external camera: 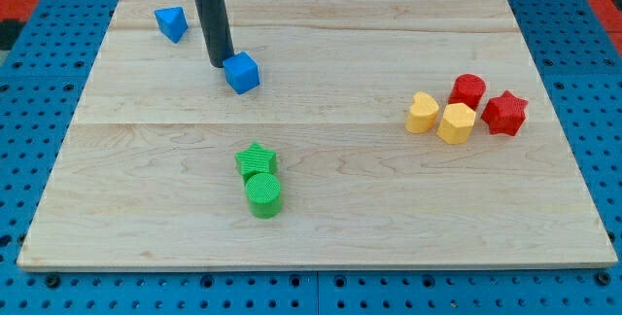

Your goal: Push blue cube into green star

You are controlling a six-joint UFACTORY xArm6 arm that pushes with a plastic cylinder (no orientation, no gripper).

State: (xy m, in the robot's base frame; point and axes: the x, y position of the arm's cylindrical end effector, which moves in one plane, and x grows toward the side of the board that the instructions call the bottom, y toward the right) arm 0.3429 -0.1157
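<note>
Nearest the board's bottom edge sits a green cylinder (263,195), touching the green star (257,159) just above it, both left of centre. The blue cube (242,72) lies well apart from the star, toward the top edge, with my tip (220,64) just at its left side; there are no fingers to report, only the rod, so the push looks barely begun. Bare wood lies between cube and star, with a blue block (171,23) near the top-left corner and the red and yellow blocks (466,107) by the right edge.
</note>
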